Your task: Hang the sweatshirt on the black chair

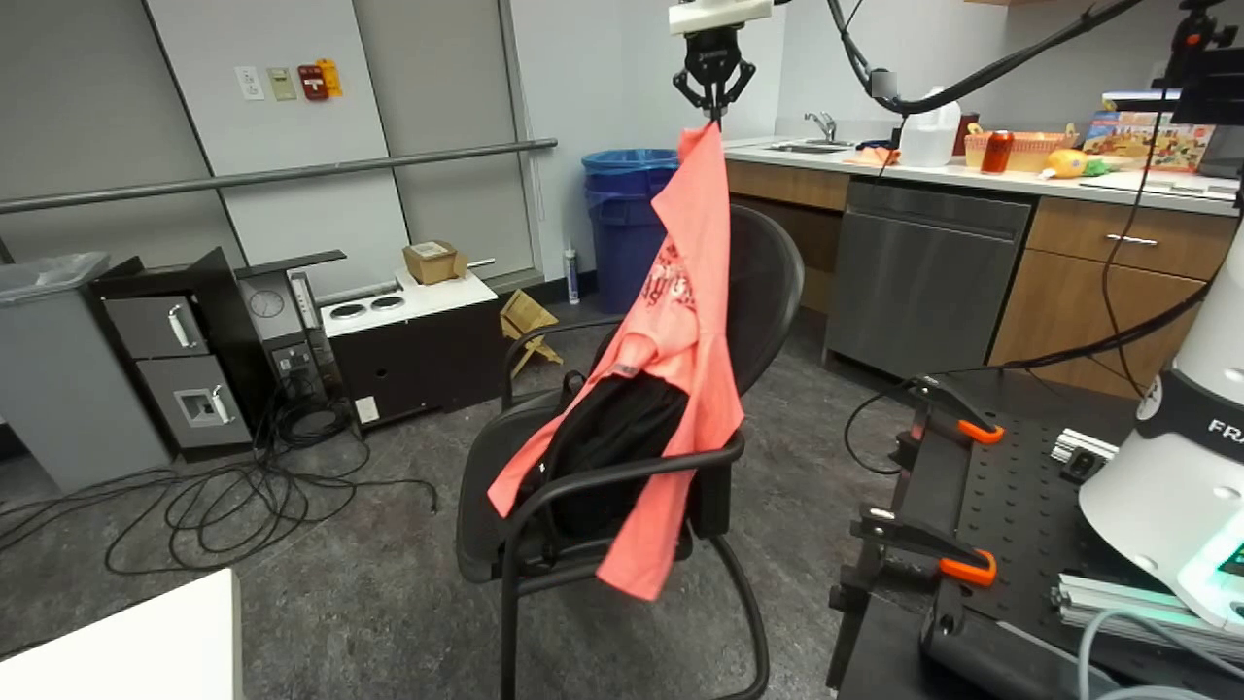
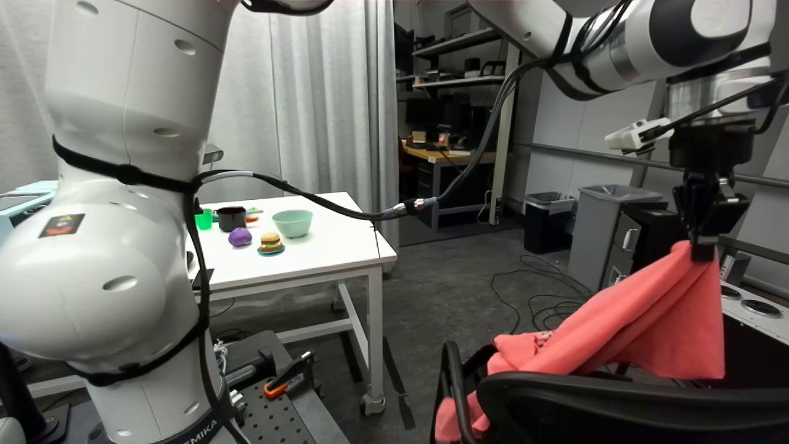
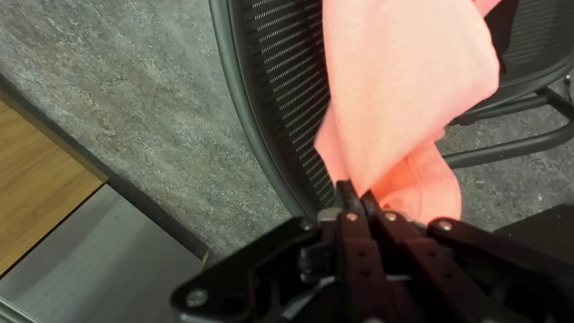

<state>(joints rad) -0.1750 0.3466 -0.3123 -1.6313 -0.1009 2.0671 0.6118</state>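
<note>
The coral sweatshirt hangs stretched down from my gripper, which is shut on its upper end above the black chair. The cloth drapes in front of the backrest, over the seat, and one part hangs below the near armrest. In an exterior view, the sweatshirt hangs from the gripper on the seat side of the chair's backrest. In the wrist view, the closed fingertips pinch the sweatshirt beside the mesh backrest. The pinched cloth is partly hidden between the fingers.
A black bag-like item lies on the seat, partly under the cloth. Behind the chair are a blue bin and a counter with a dishwasher. The robot's mounting table stands beside the chair. A white table holds a bowl and toys.
</note>
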